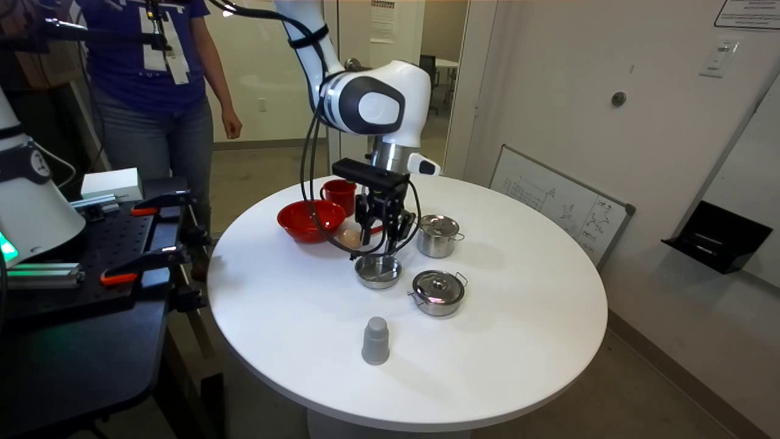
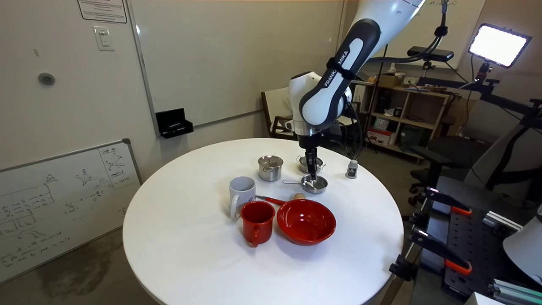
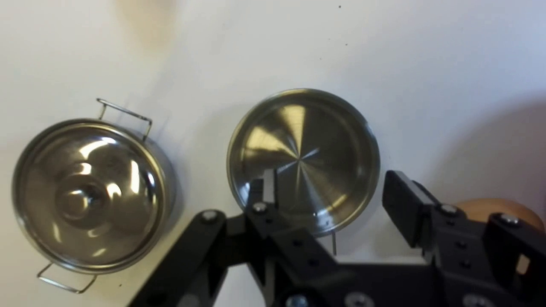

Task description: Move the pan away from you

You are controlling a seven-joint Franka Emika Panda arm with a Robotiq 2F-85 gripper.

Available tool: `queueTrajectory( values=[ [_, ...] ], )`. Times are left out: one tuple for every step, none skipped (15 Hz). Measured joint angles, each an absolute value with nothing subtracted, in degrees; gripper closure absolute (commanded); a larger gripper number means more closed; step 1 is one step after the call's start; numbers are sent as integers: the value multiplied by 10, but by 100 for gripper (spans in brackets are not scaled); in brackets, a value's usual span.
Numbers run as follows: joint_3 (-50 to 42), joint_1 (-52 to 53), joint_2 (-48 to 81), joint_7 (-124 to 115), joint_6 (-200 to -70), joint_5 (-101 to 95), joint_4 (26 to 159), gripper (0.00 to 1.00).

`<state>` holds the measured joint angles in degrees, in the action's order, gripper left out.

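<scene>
The pan is a small shallow round silver pan (image 1: 378, 274) that stands flat on the white table. It also shows in an exterior view (image 2: 316, 186) and in the wrist view (image 3: 303, 145). Its thin wire handle (image 2: 291, 181) points toward the taller pot's side; in the wrist view only a short piece of the handle (image 3: 334, 243) shows below the rim. My gripper (image 3: 332, 187) is open and points down at the pan. One finger appears over the pan's inside, the other just outside its rim. Nothing is between the fingers; whether they touch the pan cannot be told.
A squat lidded silver container (image 1: 437, 291) and a taller silver pot (image 1: 435, 241) stand close by. A red bowl (image 2: 305, 222), red mug (image 2: 257, 224), white mug (image 2: 241, 190), red-handled utensil (image 2: 273, 200) and tan round object (image 1: 349, 238) are grouped nearby. A grey bottle (image 1: 376, 344) stands apart.
</scene>
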<state>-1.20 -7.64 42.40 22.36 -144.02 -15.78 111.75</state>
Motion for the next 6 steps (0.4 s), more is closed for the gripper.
queueTrajectory(
  values=[
    [-15, -73, 415, 209, -1440, -158, 1122, 1],
    [-16, -72, 407, 195, -1440, -155, 1125, 0],
    [-16, -72, 402, 180, -1438, -151, 1128, 0],
    [-17, -72, 398, 165, -1437, -145, 1129, 1],
    [-17, -72, 397, 163, -1437, -144, 1129, 0],
    [-17, -72, 397, 164, -1437, -145, 1129, 0]
  ],
)
